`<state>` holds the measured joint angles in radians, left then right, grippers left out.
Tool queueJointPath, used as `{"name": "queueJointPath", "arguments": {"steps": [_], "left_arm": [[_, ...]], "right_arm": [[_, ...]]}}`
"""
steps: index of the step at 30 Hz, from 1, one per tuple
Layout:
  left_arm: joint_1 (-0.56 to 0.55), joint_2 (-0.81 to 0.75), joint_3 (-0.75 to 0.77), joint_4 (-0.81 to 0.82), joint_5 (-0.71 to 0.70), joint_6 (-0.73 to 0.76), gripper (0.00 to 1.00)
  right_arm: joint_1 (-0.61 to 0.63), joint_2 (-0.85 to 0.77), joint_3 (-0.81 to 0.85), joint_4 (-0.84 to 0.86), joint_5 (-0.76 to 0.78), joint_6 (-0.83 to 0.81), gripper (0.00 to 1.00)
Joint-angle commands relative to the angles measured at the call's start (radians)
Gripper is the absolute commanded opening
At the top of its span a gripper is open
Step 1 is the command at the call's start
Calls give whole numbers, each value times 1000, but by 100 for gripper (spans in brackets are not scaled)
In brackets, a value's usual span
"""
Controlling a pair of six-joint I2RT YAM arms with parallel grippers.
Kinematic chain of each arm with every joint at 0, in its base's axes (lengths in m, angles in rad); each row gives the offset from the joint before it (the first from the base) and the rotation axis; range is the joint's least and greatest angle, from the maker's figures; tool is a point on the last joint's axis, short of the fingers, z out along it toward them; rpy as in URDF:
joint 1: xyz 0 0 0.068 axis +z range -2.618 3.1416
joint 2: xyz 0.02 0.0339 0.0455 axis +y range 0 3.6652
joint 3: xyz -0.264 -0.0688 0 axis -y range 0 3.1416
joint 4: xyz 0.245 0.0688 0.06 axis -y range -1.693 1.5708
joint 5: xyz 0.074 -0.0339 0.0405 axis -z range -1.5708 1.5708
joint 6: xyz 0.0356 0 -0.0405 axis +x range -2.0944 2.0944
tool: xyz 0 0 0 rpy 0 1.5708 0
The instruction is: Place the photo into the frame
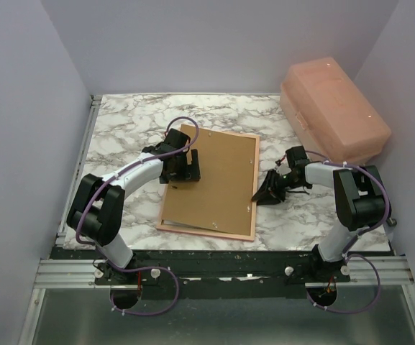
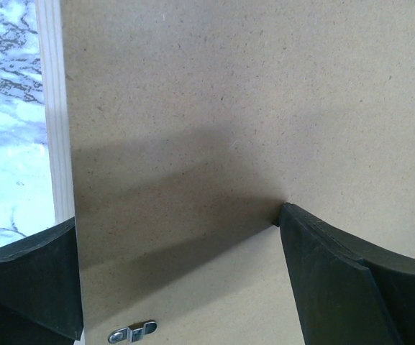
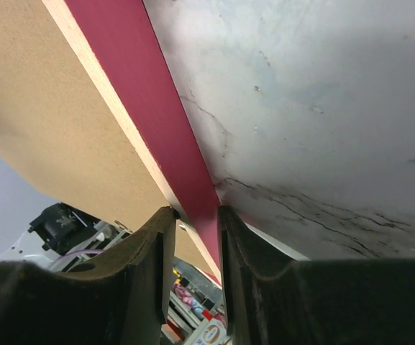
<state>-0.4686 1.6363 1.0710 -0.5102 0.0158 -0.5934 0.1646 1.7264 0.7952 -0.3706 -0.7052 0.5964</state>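
Note:
The frame (image 1: 249,188) lies back-up on the marble table, its tan border showing round a brown backing board (image 1: 218,180) that covers it. The photo is hidden. My left gripper (image 1: 184,169) is open, low over the board's left part; in the left wrist view its fingers (image 2: 351,280) spread wide over the board (image 2: 229,108), the right tip touching it, beside the frame's pale left rail (image 2: 52,108). My right gripper (image 1: 262,192) is partly open on the frame's right rail. In the right wrist view that gripper (image 3: 196,214) straddles the pink edge (image 3: 164,93).
A pink plastic box (image 1: 333,108) stands at the back right on the table (image 1: 121,136). A small metal hanger clip (image 2: 131,332) sits on the board near my left fingers. Walls close the table in on three sides.

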Motion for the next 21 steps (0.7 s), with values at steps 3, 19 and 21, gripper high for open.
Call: {"name": "queueJointPath", "arguments": {"steps": [3,19,21], "left_arm": [[-19,10,1,-176,-28,86,98],[-37,14,13,-193,-37,72,98],[-39,10,16,-198,-37,72,98]], "right_arm": [[44,-2,35,-82,176,-54,42],[241,73,168,-244,648,-6,34],[260,90,175,-262,693,-5,30]]}}
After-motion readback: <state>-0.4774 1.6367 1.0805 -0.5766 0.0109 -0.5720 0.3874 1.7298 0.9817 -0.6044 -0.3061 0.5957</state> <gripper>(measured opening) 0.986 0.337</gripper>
